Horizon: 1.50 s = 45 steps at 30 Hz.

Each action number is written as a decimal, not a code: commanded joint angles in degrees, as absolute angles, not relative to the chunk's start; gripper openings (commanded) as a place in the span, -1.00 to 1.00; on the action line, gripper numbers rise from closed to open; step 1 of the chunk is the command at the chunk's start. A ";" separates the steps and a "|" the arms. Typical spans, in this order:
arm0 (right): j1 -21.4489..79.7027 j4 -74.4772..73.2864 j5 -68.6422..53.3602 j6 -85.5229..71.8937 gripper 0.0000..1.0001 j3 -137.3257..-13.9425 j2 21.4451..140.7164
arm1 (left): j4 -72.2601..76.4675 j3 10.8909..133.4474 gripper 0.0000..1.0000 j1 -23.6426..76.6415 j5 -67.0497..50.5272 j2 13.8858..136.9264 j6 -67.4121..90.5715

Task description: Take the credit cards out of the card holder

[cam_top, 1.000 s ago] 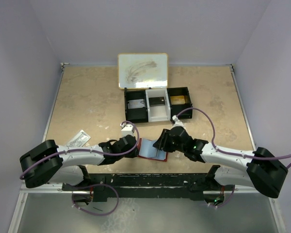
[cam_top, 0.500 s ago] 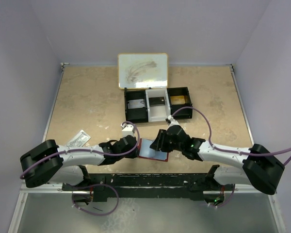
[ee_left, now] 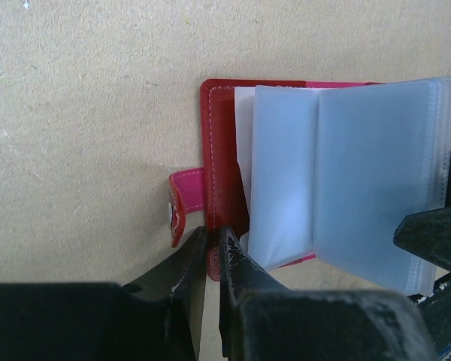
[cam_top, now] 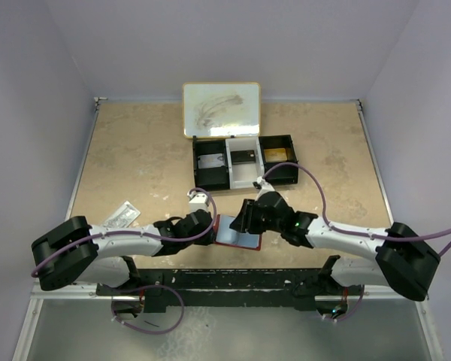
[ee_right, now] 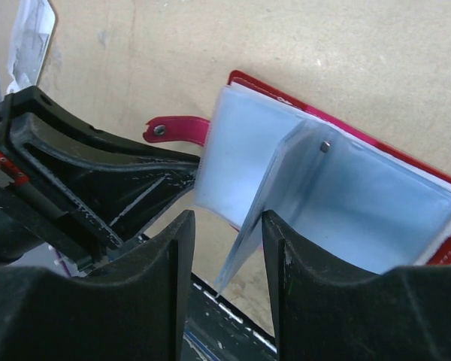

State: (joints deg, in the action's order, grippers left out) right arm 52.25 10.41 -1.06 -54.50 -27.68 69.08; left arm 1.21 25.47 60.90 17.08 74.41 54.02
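The card holder lies open on the table between the arms, a small red wallet with pale blue clear sleeves and a red side tab. My left gripper is shut on the near edge of the red cover, just beside the tab. My right gripper is open over the sleeves. One sleeve leaf stands up on edge between its fingers, close to the right finger. I cannot make out any credit cards inside the sleeves.
A long black tray with a white middle compartment stands behind the holder, with flat card-like pieces in its compartments. A small whiteboard lies beyond it. A clear packet lies at the left. The table's front rail is close in front of the holder.
My right gripper has shifted left and slightly forward over the open holder. The left gripper has kept its hold on the cover and has not moved.
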 commanded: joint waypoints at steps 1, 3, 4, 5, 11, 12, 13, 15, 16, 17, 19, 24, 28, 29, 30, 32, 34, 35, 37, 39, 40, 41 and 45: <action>52.56 15.76 -6.35 -49.63 -0.12 -31.54 72.34 | 1.26 25.84 -0.83 61.41 16.71 75.04 54.24; 52.75 16.39 -8.70 -48.36 -0.18 -33.40 75.48 | 1.10 25.81 -0.83 61.43 16.81 74.82 54.32; 52.96 16.11 -8.93 -48.00 -0.19 -34.33 76.91 | 1.07 25.83 -0.83 61.37 16.79 74.75 54.32; 53.21 15.69 -8.78 -47.84 -0.19 -35.13 78.15 | 0.95 25.78 -0.83 61.43 16.79 74.67 54.32; 53.72 9.00 -1.45 -47.87 -0.21 -38.99 80.64 | -0.62 25.27 -0.84 61.48 17.46 73.00 54.77; 53.91 7.15 0.40 -47.74 -0.20 -39.74 80.29 | -0.87 25.04 -0.84 61.52 17.55 72.61 54.88; 54.01 4.82 2.52 -47.50 -0.20 -40.46 79.92 | -0.92 24.80 -0.84 61.52 17.64 72.19 54.99; 54.26 0.23 6.45 -47.04 -0.17 -42.03 79.33 | -1.01 24.39 -0.84 61.52 17.75 71.48 55.25; 54.35 -1.79 7.85 -46.76 -0.15 -42.75 79.22 | -1.09 24.40 -0.84 61.50 17.82 71.19 55.32; 54.51 -3.39 9.07 -46.49 -0.12 -43.55 79.31 | -1.20 24.40 -0.84 61.52 17.92 70.94 55.32; 54.93 -5.73 10.47 -46.03 -0.07 -44.70 80.05 | -1.39 24.43 -0.84 61.52 18.08 70.52 55.37; 58.04 -9.61 14.18 -46.46 0.02 -48.59 84.86 | -2.78 24.42 -0.84 61.57 19.98 68.55 56.05; 60.60 -13.04 17.71 -48.11 0.16 -52.63 89.74 | -5.38 23.32 -0.84 61.60 23.47 64.43 57.85; 61.17 -13.70 18.48 -48.68 0.19 -53.46 90.73 | -6.15 23.07 -0.84 61.61 24.25 63.06 58.23; 61.62 -14.31 19.48 -49.26 0.21 -54.12 91.58 | -7.01 22.82 -0.84 61.57 24.97 61.83 58.61; 62.27 -15.56 21.17 -50.50 0.24 -54.96 93.11 | -8.50 22.20 -0.84 61.60 26.32 59.33 59.48; 62.55 -15.97 21.82 -50.79 0.25 -54.95 94.31 | -9.67 21.45 -0.84 61.61 26.99 57.30 60.06; 62.64 -16.28 22.03 -50.95 0.26 -56.82 94.98 | -10.08 21.29 -0.84 61.60 27.24 56.56 60.35; 62.89 -16.71 22.03 -51.23 0.28 -57.81 96.19 | -10.70 20.82 -0.84 61.61 27.62 55.36 60.77; 63.11 -16.70 21.87 -51.16 0.40 -58.42 97.36 | -11.25 20.66 -0.84 61.55 28.19 54.56 61.16; 63.15 -16.80 21.84 -51.21 0.41 -58.67 97.90 | -11.49 20.58 -0.84 61.60 28.46 54.16 61.30; 63.29 -17.01 21.91 -51.29 0.41 -58.97 98.42 | -11.69 20.47 -0.84 61.58 28.69 53.93 61.39; 63.69 -17.65 22.02 -51.86 0.42 -59.96 100.17 | -12.14 20.49 -0.84 61.61 28.83 53.23 61.48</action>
